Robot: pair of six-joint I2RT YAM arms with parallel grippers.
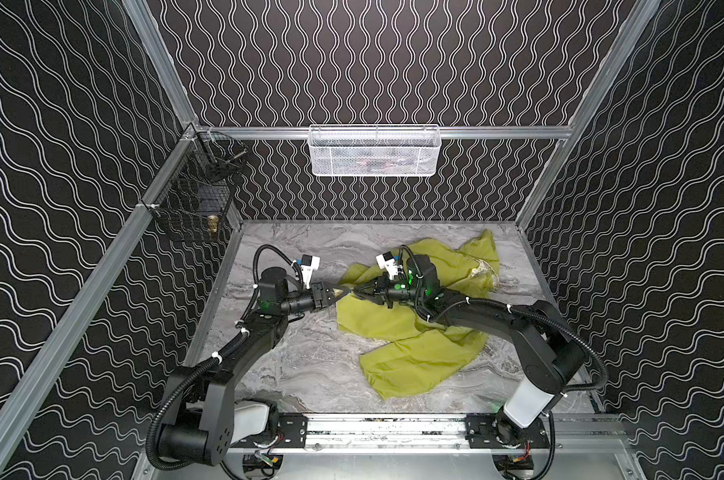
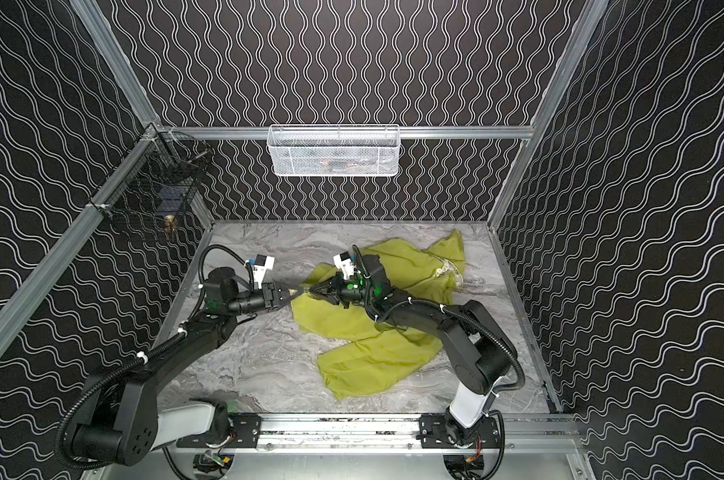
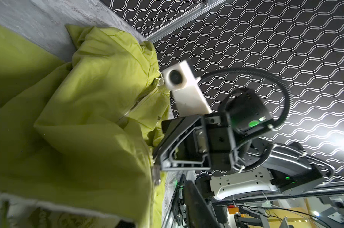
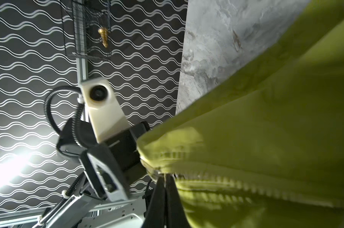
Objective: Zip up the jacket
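**Both grippers meet at the jacket's left edge, mid-table**

- Enclosure: black walls with a white wavy-line pattern (image 1: 372,62) around a grey marble-look tabletop (image 1: 302,365).
- Thin yellow-green fabric jacket (image 1: 414,357) (image 2: 372,361) lies crumpled on the right half of the tabletop, running from near the far right corner to front centre. Cream printed lining (image 1: 487,270) shows at the far end.
- Left arm (image 1: 260,332) reaches in from the front left. Right arm (image 1: 497,320) reaches from the front right, over the jacket.
- White mesh basket (image 1: 374,151) hangs on the back rail and a black wire basket (image 1: 198,208) on the left rail, both well apart from the jacket.
- Right gripper (image 1: 357,294) (image 2: 310,291) (image 4: 164,176): jaws pressed together, tips pinching the jacket at the zipper (image 4: 216,181). Two blurred tooth rows spread away from the tips in the right wrist view.
- Left gripper (image 1: 345,293) (image 2: 298,292): tips are at the same fabric edge, nose to nose with the right gripper in both top views. The jacket hides the tips in the right wrist view, where only one finger (image 4: 106,173) shows. The jaws are partly open, not holding anything. Can't tell whether the gap is changing.
- In the left wrist view a small grey metal piece (image 3: 156,173) sits on the jacket edge just beside the right gripper (image 3: 157,158). It's blurred.
- Small brass-coloured object (image 1: 213,224) sits in the black wire basket.
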